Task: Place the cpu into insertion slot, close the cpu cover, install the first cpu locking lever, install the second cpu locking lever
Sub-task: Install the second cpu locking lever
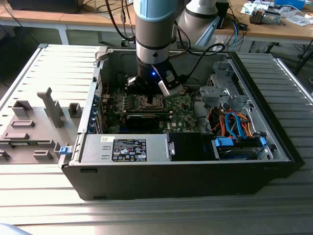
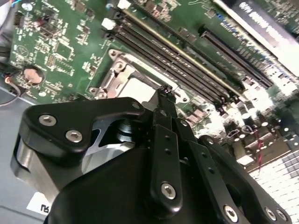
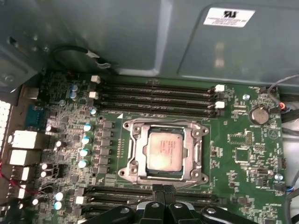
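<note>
Black gripper linkages sat closest to the lens in both wrist views, fingers pressed together to a narrow tip with nothing between them. In the first wrist view that tip hovered at 6 o'clock of the insertion slot, just beside its rim. Inside the slot lay the cpu, flat, its silvery top bare. Around it the cpu cover lay down as a metal frame. At 12 o'clock of the slot ran 4 long memory slots. In the exterior view the arm reached down into the open computer case, gripper over the green motherboard.
</note>
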You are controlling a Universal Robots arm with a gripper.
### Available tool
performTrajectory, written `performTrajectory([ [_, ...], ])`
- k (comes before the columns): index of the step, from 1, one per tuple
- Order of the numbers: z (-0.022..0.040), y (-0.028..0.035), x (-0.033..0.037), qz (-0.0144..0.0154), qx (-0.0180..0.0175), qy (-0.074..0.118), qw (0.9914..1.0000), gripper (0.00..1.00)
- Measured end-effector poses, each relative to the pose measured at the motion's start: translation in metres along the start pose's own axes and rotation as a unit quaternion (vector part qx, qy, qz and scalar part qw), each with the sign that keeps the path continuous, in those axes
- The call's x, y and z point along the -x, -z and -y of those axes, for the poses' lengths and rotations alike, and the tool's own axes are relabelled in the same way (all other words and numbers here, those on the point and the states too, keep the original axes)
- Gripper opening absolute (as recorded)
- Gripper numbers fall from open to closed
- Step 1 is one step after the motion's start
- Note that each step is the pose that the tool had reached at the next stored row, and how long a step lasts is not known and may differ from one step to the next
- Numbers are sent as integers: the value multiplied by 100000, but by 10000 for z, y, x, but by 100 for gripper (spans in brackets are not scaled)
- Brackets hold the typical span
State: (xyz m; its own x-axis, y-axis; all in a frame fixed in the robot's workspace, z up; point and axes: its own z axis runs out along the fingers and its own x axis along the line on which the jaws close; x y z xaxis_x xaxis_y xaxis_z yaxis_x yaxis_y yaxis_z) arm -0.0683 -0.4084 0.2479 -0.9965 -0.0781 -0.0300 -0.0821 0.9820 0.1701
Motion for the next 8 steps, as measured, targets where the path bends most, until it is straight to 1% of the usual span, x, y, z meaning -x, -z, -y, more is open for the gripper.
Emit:
performTrajectory([
  [1, 18, -6, -34, 3, 2, -4, 100000, 11],
  [3, 32, -16, -90, 2, 2, 3, 100000, 11],
  [4, 35, -42, -122, 0, 1, -1, 100000, 11],
  [8, 49, -141, -179, 2, 1, -1, 100000, 11],
])
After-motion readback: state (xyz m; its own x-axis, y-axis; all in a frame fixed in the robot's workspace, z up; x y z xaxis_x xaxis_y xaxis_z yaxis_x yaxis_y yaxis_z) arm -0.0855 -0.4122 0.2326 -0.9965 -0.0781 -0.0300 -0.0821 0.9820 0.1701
